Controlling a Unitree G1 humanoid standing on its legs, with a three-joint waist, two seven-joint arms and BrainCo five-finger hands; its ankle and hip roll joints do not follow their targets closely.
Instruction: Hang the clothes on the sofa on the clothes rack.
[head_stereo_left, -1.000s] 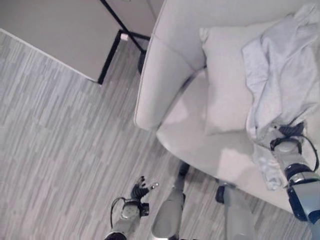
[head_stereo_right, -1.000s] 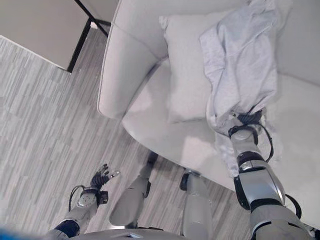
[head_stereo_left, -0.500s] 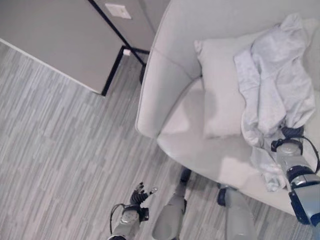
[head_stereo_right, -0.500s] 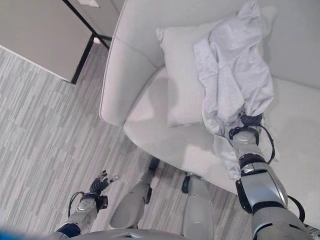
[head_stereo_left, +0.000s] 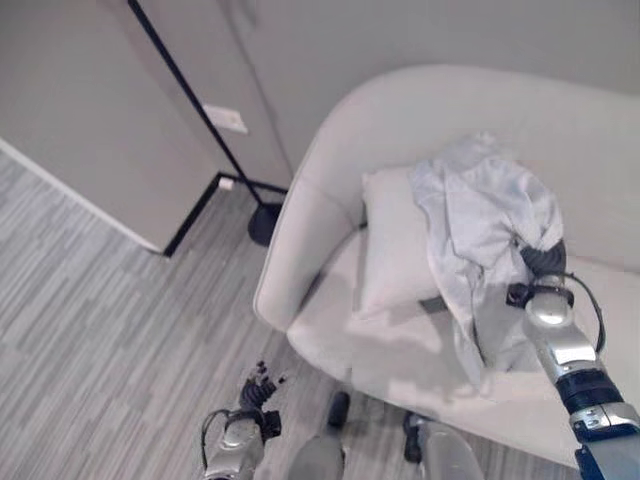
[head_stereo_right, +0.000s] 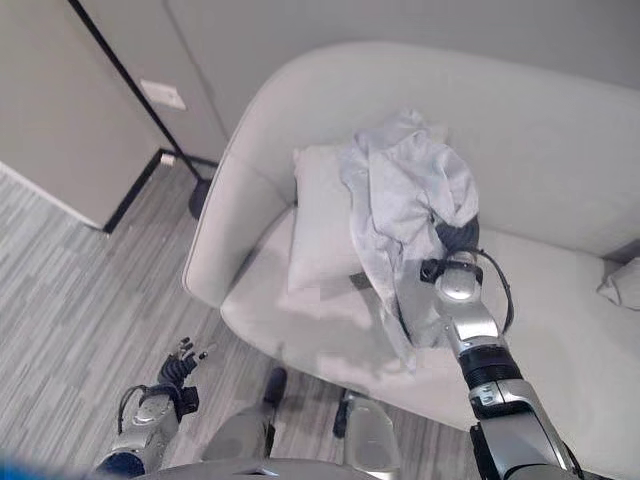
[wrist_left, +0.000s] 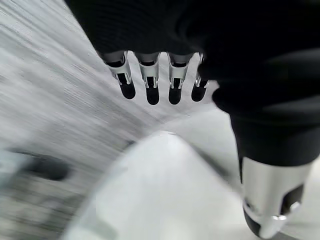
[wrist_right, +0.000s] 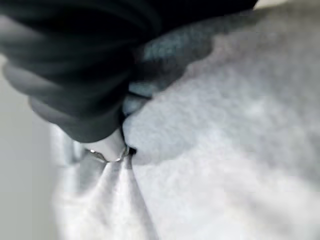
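A pale grey garment (head_stereo_left: 480, 205) is bunched over the sofa's seat, next to a light cushion (head_stereo_left: 393, 248), and its lower part hangs toward the seat. My right hand (head_stereo_left: 543, 262) is buried in its right side; up close, in the right wrist view, the thumb (wrist_right: 107, 147) pinches a fold of the grey cloth (wrist_right: 225, 150). The light curved sofa (head_stereo_left: 420, 100) stands against the wall. My left hand (head_stereo_left: 255, 385) hangs low over the floor beside the sofa's front, fingers (wrist_left: 152, 80) straight and holding nothing.
A thin black pole (head_stereo_left: 190, 105) leans up from a round dark base (head_stereo_left: 265, 222) by the sofa's left arm, in front of grey wall panels. A second small cushion (head_stereo_right: 622, 285) lies at the seat's far right. Striped grey floor (head_stereo_left: 90, 330) spreads to the left.
The camera has tilted up, showing more wall and sofa back. My right hand has risen with the garment, which is now gathered higher above the seat. The left hand stays low.
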